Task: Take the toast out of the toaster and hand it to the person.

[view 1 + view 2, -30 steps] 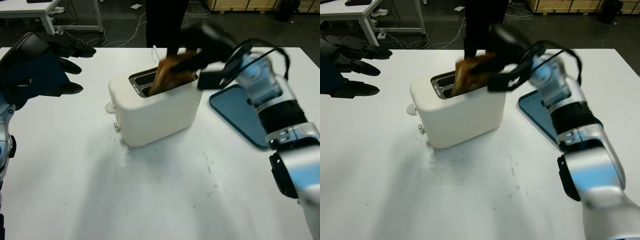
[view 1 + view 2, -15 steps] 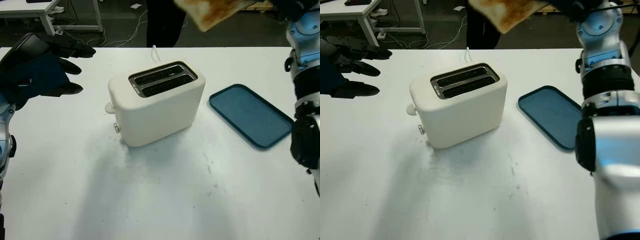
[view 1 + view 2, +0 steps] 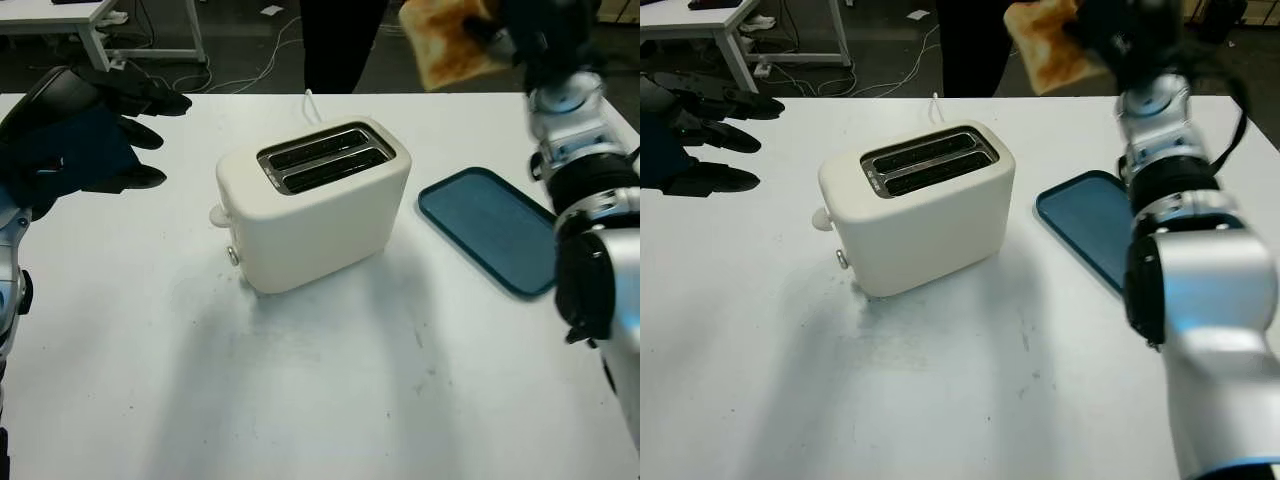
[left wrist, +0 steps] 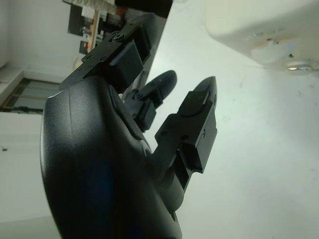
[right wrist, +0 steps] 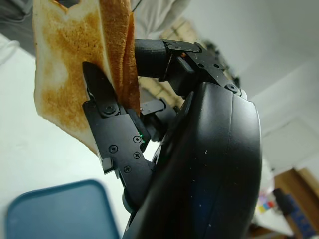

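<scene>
Pinching toast (image 5: pixel 75 64) in raised right hand (image 5: pixel 149 134)

no text, label or number can be read.

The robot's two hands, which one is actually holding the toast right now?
The right hand, raised above the table's far edge beyond the blue tray, grips the toast. The left hand is open and holds nothing.

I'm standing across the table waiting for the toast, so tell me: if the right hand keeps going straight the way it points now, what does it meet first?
The right hand, shut on the toast, is raised beyond the table's far edge, pointing toward the person. Nothing seems to lie between, so the person looks first in line, though depth is unclear.
</scene>
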